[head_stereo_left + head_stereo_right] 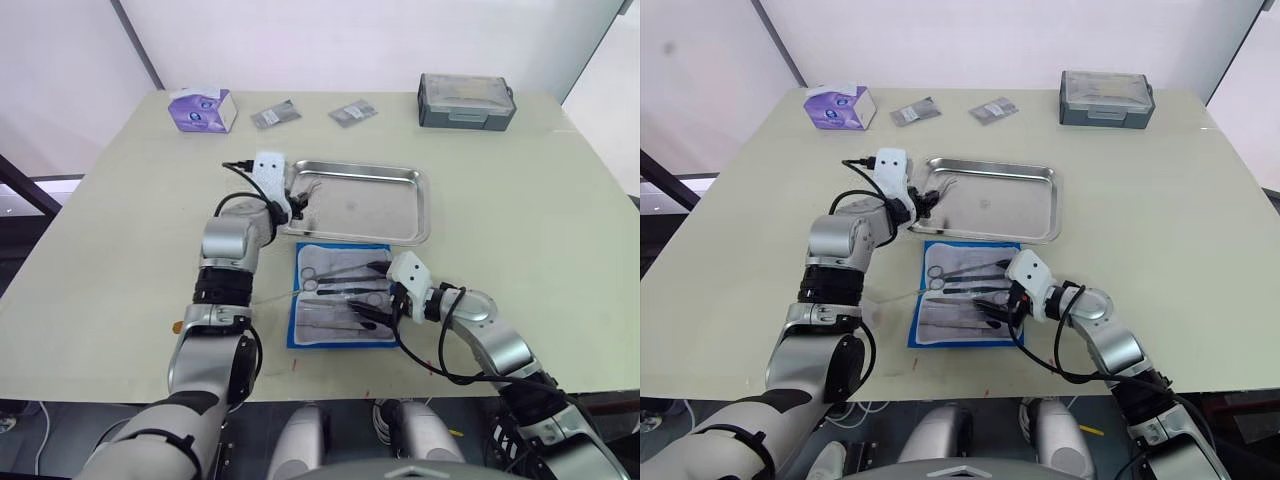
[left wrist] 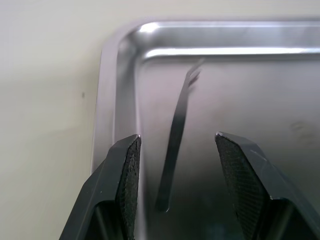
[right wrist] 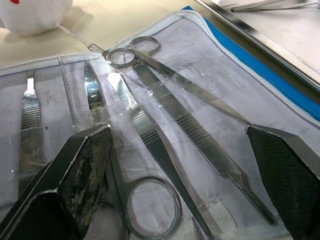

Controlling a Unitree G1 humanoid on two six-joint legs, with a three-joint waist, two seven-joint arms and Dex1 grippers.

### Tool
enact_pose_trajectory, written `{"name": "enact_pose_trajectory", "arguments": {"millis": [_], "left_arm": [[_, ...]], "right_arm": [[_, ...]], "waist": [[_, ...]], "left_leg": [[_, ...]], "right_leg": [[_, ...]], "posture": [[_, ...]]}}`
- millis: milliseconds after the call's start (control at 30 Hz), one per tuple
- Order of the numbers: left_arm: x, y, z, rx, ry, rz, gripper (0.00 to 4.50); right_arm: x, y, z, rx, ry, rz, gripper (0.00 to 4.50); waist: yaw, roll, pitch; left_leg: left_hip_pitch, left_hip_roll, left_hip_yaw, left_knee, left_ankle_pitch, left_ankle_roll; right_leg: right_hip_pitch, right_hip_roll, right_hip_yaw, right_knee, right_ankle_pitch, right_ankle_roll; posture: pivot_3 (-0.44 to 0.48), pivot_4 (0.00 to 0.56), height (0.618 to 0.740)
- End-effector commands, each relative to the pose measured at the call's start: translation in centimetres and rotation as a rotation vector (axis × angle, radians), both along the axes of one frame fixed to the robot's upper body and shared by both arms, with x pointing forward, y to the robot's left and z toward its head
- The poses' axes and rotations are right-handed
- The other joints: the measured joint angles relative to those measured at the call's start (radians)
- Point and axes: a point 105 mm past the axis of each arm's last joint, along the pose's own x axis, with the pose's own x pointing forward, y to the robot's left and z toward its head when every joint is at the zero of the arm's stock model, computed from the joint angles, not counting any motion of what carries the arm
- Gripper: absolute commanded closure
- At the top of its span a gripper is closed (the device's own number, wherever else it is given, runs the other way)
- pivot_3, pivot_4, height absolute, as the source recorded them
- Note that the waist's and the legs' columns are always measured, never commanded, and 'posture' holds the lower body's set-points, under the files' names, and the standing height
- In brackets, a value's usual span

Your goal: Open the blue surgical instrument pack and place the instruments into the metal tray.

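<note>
In the left eye view, the tray (image 1: 380,205) is lying on the table (image 1: 120,250) with the pack (image 1: 340,300) spread open just beside its near rim. The left gripper (image 1: 297,203) is reaching over the tray's left end, and the right gripper (image 1: 378,312) is hovering over the pack's right half; a tissue box (image 1: 203,109), two small packets (image 1: 275,114) and a grey box (image 1: 466,101) are sitting along the far edge. In the right eye view the same layout is showing, with scissors (image 1: 965,272) lying across the pack ahead of the right gripper. In the left wrist view, the left jaws are standing part open and holding nothing; a slim instrument (image 2: 177,145) is lying on the tray floor between the two fingers (image 2: 125,180), touching neither, its tip pointing away toward the far rim, and the tray's rounded corner is sitting just beyond the left-hand finger. In the right wrist view, the right jaws are spread wide and gripping nothing; forceps (image 3: 195,135) and two pairs of scissors are lying under clear plastic between the fingers (image 3: 90,165), more tools are resting in pockets beyond the left-hand finger, and the tray rim is showing past the pack's blue edge.
</note>
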Motion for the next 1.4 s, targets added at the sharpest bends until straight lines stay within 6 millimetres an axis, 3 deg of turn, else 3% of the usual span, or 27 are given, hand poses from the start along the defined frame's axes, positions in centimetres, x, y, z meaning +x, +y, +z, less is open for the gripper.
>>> {"name": "enact_pose_trajectory", "arguments": {"millis": [33, 267, 467, 733, 900, 1400], "left_arm": [[-0.3, -0.7, 3.5, 0.004, -0.126, -0.064, 1.99], [-1.6, -2.1, 6.2, -0.035, -0.256, -0.347, 1.99], [-3.4, -1.7, 6.5, -0.049, -0.302, -0.675, 1.99], [-5.8, -2.2, 3.7, 0.119, -0.216, -1.021, 1.99], [-7.0, -2.3, 1.9, 0.162, -0.161, -1.149, 1.99], [-8.2, -1.4, -3.9, 0.241, 0.056, -1.232, 1.99]], "right_arm": [[-1.0, -1.5, -5.5, -0.156, 0.16, -0.05, 0.0], [-0.8, -1.4, -5.5, -0.156, 0.159, -0.049, 0.0], [-0.7, -1.5, -5.4, -0.16, 0.155, -0.047, 0.0], [-0.6, -1.7, -5.4, -0.158, 0.154, -0.057, 0.0], [-0.8, -2.0, -5.4, -0.15, 0.148, -0.072, 0.0], [-1.1, -2.8, -5.6, -0.132, 0.142, -0.084, 0.0]], "waist": [[0.0, 0.0, 0.0], [-0.001, 0.0, 0.0], [-0.002, 0.0, 0.0], [-0.002, 0.0, 0.0], [-0.002, 0.001, 0.0], [0.01, 0.001, 0.001]], "left_leg": [[0.0, 0.0, 0.0, 0.0, 0.001, -0.001], [0.0, 0.0, 0.0, -0.001, 0.002, -0.003], [0.003, 0.0, 0.002, -0.004, 0.004, -0.007], [0.005, 0.0, 0.002, -0.004, 0.002, -0.003], [0.005, 0.0, 0.002, -0.004, 0.002, -0.003], [0.004, -0.001, 0.002, -0.004, 0.002, -0.003]], "right_leg": [[0.0, 0.0, 0.0, 0.0, 0.0, 0.0], [0.0, 0.0, 0.0, 0.0, 0.0, 0.0], [0.001, 0.001, 0.002, -0.001, 0.0, 0.0], [0.003, 0.002, 0.002, -0.002, 0.0, 0.0], [0.003, 0.002, 0.002, -0.002, 0.0, 0.0], [0.003, 0.001, 0.002, -0.003, 0.0, 0.0]], "posture": [[0.0, 0.15, 0.738], [0.0, 0.15, 0.738], [0.0, 0.15, 0.738], [0.0, 0.15, 0.738], [0.0, 0.15, 0.738], [0.0, 0.15, 0.738]]}}
